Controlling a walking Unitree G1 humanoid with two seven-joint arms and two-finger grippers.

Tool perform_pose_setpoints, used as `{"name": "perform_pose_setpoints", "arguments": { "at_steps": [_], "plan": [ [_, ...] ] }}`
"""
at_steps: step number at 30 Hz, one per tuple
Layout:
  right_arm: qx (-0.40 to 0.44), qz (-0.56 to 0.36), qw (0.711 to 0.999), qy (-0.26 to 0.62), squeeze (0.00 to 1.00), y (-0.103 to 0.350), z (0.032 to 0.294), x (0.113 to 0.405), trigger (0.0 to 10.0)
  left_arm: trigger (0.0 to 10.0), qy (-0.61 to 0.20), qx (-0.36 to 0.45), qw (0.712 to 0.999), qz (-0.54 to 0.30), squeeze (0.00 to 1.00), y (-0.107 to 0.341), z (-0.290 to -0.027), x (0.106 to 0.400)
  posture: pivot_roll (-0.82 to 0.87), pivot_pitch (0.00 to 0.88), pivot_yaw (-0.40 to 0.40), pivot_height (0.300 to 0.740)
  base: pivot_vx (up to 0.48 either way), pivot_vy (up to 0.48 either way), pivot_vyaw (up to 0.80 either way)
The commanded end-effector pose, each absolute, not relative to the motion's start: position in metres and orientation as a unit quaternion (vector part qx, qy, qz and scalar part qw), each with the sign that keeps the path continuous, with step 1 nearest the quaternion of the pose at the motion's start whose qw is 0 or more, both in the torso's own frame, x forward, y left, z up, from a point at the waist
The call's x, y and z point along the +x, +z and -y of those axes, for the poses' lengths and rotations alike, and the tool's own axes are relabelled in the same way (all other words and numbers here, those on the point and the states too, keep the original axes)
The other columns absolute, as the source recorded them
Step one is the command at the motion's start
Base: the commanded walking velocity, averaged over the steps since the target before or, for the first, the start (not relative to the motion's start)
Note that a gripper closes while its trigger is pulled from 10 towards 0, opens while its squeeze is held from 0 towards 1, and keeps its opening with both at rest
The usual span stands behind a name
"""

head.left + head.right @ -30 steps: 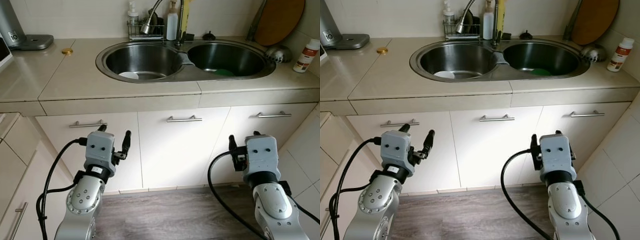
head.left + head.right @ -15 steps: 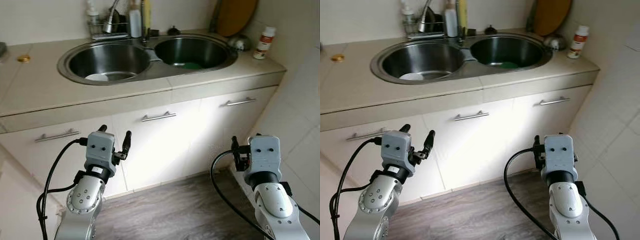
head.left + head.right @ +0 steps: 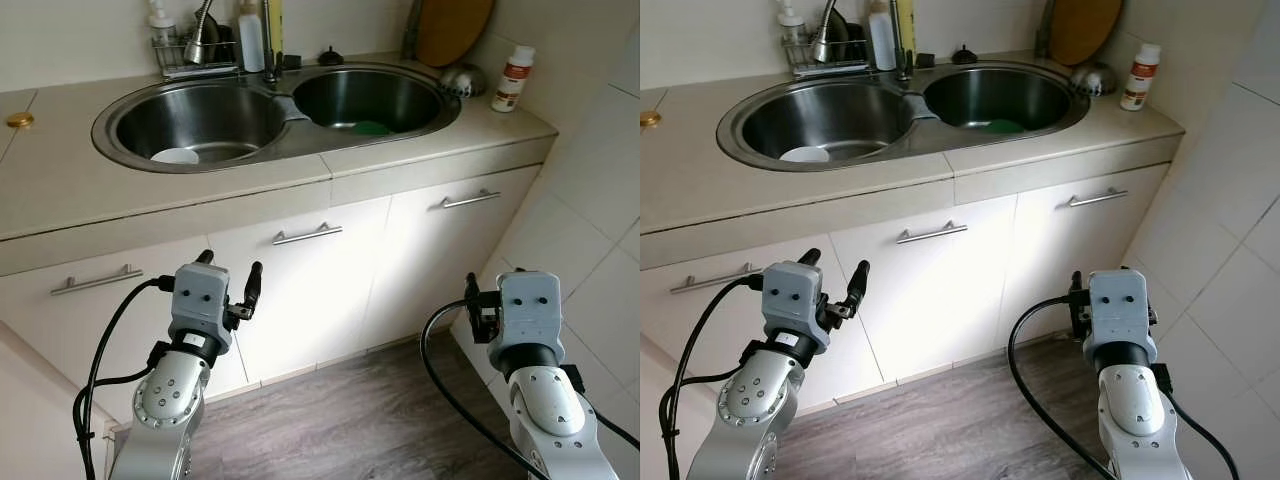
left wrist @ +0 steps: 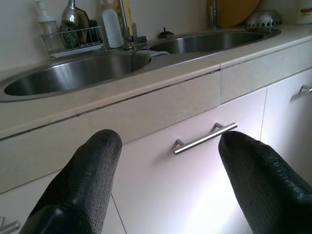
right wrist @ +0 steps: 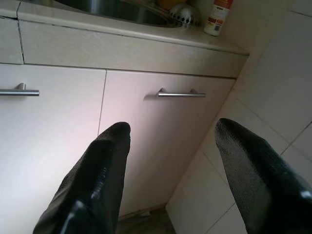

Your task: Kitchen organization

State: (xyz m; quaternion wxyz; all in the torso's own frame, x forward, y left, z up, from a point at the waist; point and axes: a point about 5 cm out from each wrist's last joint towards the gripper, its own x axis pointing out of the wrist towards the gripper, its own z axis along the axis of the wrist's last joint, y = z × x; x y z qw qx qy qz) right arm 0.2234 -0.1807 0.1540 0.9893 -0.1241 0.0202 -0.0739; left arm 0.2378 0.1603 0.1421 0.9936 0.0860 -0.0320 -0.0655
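A stainless double sink (image 3: 300,102) is set in the beige counter ahead of me. A white dish (image 3: 175,156) lies in its left basin and a green item (image 3: 372,128) in the right one. A white bottle with a red label (image 3: 510,78) stands on the counter at the far right. My left gripper (image 3: 230,264) is held low before the white cabinet doors, open and holding nothing. My right gripper (image 5: 173,126) is also low and open, facing the rightmost cabinet door handle (image 5: 181,93).
A wire rack (image 3: 195,55) with bottles and the tap stands behind the sink. A wooden board (image 3: 455,25) and a metal strainer (image 3: 458,78) are at the back right. A gold lid (image 3: 18,120) lies far left. Tiled wall (image 3: 600,200) closes the right side; wood floor (image 3: 330,410) below.
The camera has swung to the right, so sink and cabinets sit further left in view and the tiled right wall has come in. Both arms hold the same pose, fingers still open.
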Motion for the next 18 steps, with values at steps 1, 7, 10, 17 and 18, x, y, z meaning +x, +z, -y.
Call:
{"name": "perform_pose_setpoints", "arguments": {
  "at_steps": [1,7,10,17,18],
  "plan": [
    [-0.132,-0.021,0.988,-0.081,0.0,0.1542,0.1816,0.2243,10.0,10.0,-0.065,0.087,0.993,0.034,0.0,0.1426,-0.1607,0.2397,0.05,0.0,-0.02,0.74,0.0,0.0,-0.8],
    [-0.14,-0.015,0.986,-0.087,0.0,0.157,0.1837,0.2256,10.0,10.0,-0.063,0.088,0.993,0.037,0.0,0.1437,-0.1604,0.2409,0.05,0.0,-0.023,0.74,0.0,0.0,-0.8],
    [-0.14,-0.014,0.986,-0.087,0.0,0.1572,0.1838,0.226,10.0,10.0,-0.063,0.088,0.993,0.038,0.0,0.1442,-0.1605,0.2414,0.05,0.0,-0.023,0.74,0.0,0.0,-0.8],
    [-0.139,-0.014,0.986,-0.088,0.0,0.158,0.1837,0.2262,10.0,10.0,-0.064,0.088,0.993,0.039,0.0,0.145,-0.1607,0.2416,0.05,0.0,-0.023,0.74,0.0,0.0,-0.8],
    [-0.139,-0.014,0.986,-0.088,0.0,0.1581,0.1837,0.2263,10.0,10.0,-0.064,0.088,0.993,0.039,0.0,0.1451,-0.1607,0.2416,0.05,0.0,-0.023,0.74,0.0,0.0,-0.8]
  ]
}}
